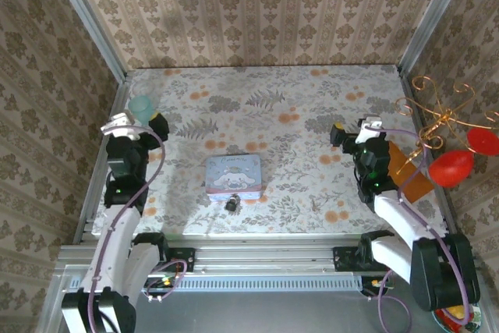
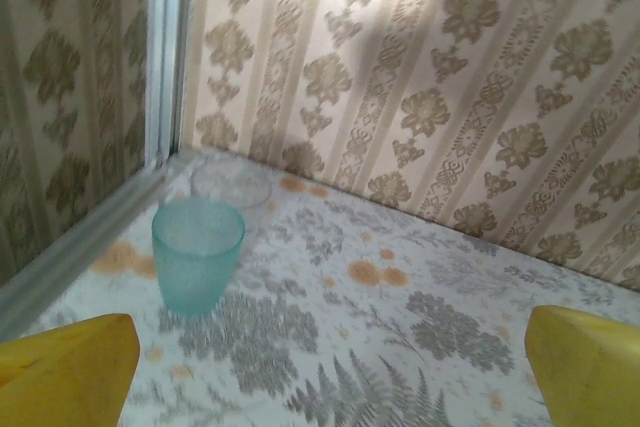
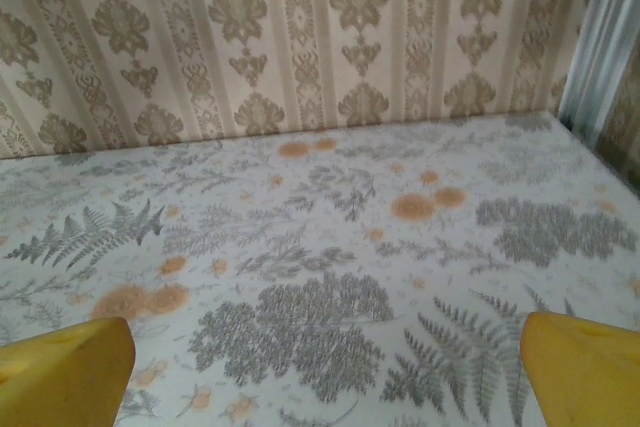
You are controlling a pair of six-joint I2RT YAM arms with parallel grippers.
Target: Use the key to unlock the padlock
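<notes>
- The left hand (image 1: 139, 121) is seen raised over the left side of the tabletop (image 1: 296, 115), with its jaws spread fully wide and nothing held between them.
- In the left wrist view, the left hand (image 2: 325, 377) is marked by its yellow fingertips (image 2: 65, 372) at the two lower corners, with bare floral cloth between.
- A pale teal cup (image 2: 198, 255) is found upright just ahead of that hand, near the far left corner. A clear round dish (image 2: 231, 182) is noted behind it, by the wall.
- The right hand (image 1: 355, 129) is seen over the right side of the tabletop, likewise fully spread and empty.
- In the right wrist view, the right hand (image 3: 325, 377) is faced toward the back wall, with only patterned cloth between its fingertips (image 3: 60, 372).
- The padlock (image 1: 232, 203) is located near the middle of the tabletop, toward the near edge, well apart from both hands.
- It is placed just beside the near side of a pale blue tin (image 1: 233, 175); contact cannot be told.
- A gold wire stand (image 1: 440, 118) with red balls (image 1: 451, 168) is noted past the right edge.
</notes>
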